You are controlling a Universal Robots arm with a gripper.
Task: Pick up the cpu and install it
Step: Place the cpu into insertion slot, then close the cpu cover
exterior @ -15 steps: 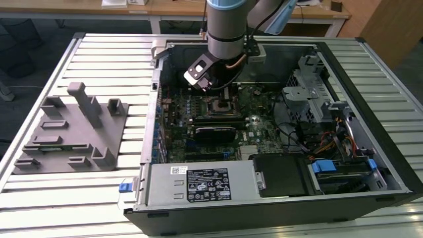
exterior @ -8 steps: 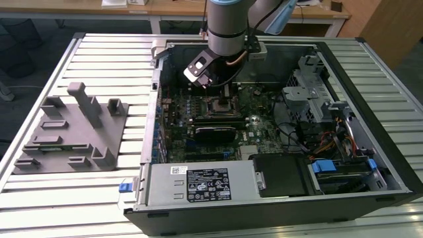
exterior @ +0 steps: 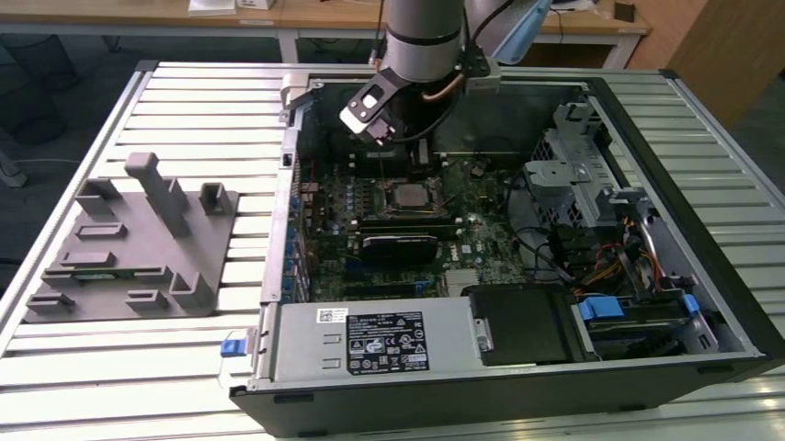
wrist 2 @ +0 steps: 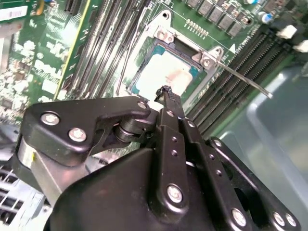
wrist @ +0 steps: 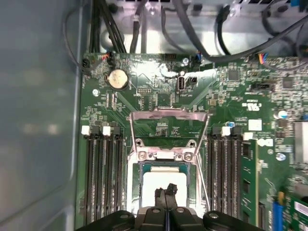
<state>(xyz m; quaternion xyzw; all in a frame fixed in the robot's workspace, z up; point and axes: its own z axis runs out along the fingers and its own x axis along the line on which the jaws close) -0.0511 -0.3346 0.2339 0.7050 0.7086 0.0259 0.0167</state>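
Already the cpu [wrist: 154,180] sits socketed; our gripper [wrist: 166,191] hangs above it, pinched closed, empty. We spot a printed label [exterior: 386,342] on the power supply [exterior: 307,342].

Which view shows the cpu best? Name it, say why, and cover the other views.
The second wrist view: the cpu is close, its pale top mostly bare beyond the gripper. In the first wrist view the gripper covers part of it. The exterior view shows it small and distant.

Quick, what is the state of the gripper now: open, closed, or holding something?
Gripper: closed, fingers together, holding nothing; the cpu lies apart from it, just past the fingertips.
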